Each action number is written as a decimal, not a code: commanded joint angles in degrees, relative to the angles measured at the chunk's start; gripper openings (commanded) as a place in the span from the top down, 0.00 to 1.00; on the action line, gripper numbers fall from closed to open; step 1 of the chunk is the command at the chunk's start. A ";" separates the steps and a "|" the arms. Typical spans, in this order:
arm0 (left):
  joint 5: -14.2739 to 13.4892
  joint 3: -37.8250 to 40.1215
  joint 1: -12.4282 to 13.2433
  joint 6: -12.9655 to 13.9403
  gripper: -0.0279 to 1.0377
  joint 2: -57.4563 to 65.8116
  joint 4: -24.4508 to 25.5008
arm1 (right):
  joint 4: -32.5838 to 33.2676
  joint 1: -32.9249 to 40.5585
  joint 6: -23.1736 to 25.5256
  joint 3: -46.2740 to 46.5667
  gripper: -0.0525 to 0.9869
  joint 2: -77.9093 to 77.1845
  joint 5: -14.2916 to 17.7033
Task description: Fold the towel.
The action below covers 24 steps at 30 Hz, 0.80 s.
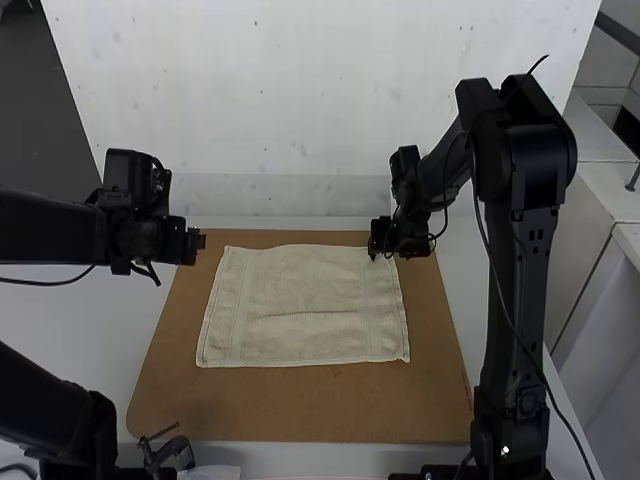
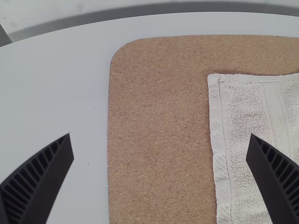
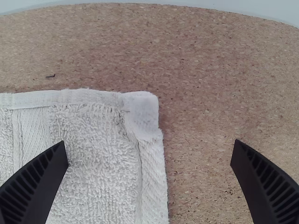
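The cream towel (image 1: 305, 305) lies spread and roughly rectangular, with a small crease near its middle. My left gripper (image 1: 203, 242) is beyond the towel's far left corner, off to the side; in the left wrist view the gripper (image 2: 160, 163) is open, one finger over the towel's edge (image 2: 222, 158). At the far right corner stands my right gripper (image 1: 380, 250). In the right wrist view the open gripper (image 3: 150, 163) has its fingers on either side of the towel's side hem (image 3: 152, 172), close to the corner.
The towel rests on a brown cork board (image 1: 300, 405) on a white table (image 1: 90, 320). A white wall (image 1: 300, 100) rises behind the board. Dark arm parts (image 1: 50, 410) and cables are at the near left.
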State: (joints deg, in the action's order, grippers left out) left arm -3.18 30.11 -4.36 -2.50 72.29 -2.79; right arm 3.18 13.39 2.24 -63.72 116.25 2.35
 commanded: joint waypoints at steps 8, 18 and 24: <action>0.46 5.22 -0.30 0.83 0.08 9.45 -0.99 | 1.57 3.93 3.56 -1.84 0.90 4.16 3.71; -5.43 18.41 -5.66 0.48 0.09 26.59 1.47 | 1.65 3.75 3.56 -1.23 0.93 4.25 4.77; -5.70 26.76 -6.63 -1.10 0.09 34.50 6.92 | 1.39 3.22 3.47 -0.79 0.93 4.34 5.30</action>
State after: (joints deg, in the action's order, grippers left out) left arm -7.64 52.10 -10.83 -2.63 104.01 2.74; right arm 3.97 17.61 5.17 -65.82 117.75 5.02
